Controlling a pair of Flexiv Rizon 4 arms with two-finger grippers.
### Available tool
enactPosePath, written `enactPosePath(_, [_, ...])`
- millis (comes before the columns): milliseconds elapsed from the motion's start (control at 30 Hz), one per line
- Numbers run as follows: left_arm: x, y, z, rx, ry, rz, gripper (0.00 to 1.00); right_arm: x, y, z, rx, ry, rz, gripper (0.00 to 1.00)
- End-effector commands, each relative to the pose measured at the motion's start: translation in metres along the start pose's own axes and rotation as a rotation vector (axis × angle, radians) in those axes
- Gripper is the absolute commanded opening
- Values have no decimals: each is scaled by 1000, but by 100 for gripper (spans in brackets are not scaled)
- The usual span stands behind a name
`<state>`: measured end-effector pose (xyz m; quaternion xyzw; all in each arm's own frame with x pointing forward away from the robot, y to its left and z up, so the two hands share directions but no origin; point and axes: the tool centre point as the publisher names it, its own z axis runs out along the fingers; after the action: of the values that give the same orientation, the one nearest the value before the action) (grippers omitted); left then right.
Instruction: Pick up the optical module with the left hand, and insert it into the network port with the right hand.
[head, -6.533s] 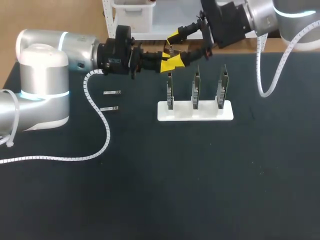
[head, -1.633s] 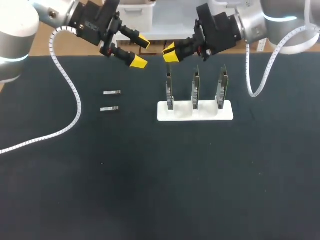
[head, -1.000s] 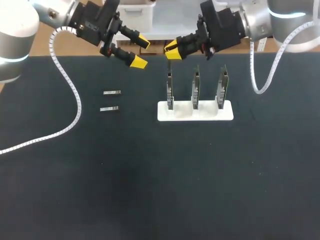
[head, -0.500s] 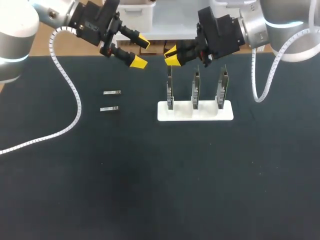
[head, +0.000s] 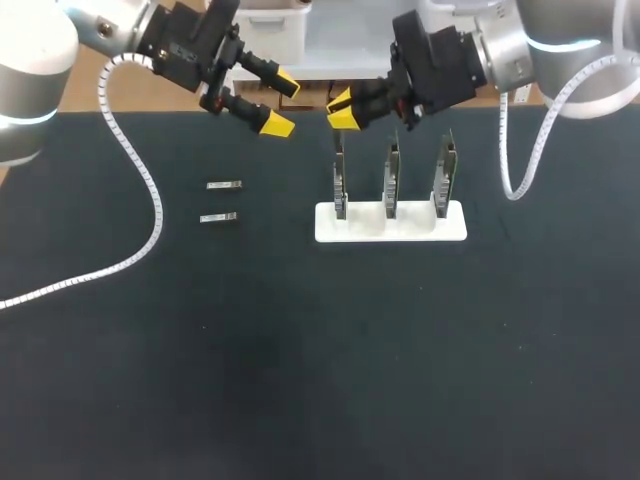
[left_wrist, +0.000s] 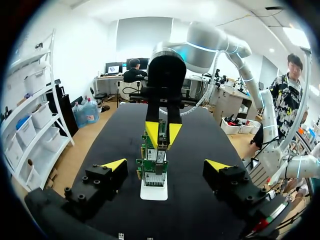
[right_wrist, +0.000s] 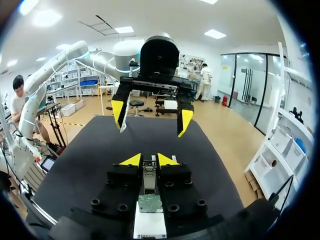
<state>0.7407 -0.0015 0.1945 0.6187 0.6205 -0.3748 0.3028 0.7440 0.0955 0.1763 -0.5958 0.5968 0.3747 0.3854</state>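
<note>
Far left: left gripper (head: 282, 103) hangs above the table's (head: 300, 380) back edge, fingers spread wide, nothing between them. Below it, two loose modules (head: 224, 185) (head: 218, 217) lie flat on the dark surface, one just in front of the other, apart. Centre: white stand (head: 400, 228) carries three upright boards in a row. Right gripper (head: 342, 109) comes in from the right and sits just above the leftmost board (head: 340, 180), yellow tips drawn close, clamped on the optical module (right_wrist: 148, 176). In the right wrist view the silver module runs between the fingers, in line with the board's top edge beneath. Contact between module and board: cannot tell. Middle and right boards stand untouched.
</note>
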Motion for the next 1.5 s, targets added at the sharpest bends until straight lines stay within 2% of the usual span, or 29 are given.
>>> enactPosePath(33, [-1,0,0,1,6,-3,100,3,-3,2,-7,4,7,0])
enactPosePath(167, [-1,0,0,1,6,-3,100,5,-6,3,-10,9,12,0])
enactPosePath(433, [-1,0,0,1,6,-3,100,-4,-7,1,-9,-4,-7,0])
enactPosePath(800, [-1,0,0,1,6,-3,100,6,2,-1,-16,-2,24,0])
enactPosePath(1167, [-1,0,0,1,6,-3,100,-8,7,-8,-5,-28,-14,0])
enactPosePath(1500, [-1,0,0,1,6,-3,100,3,5,-2,-19,0,5,0])
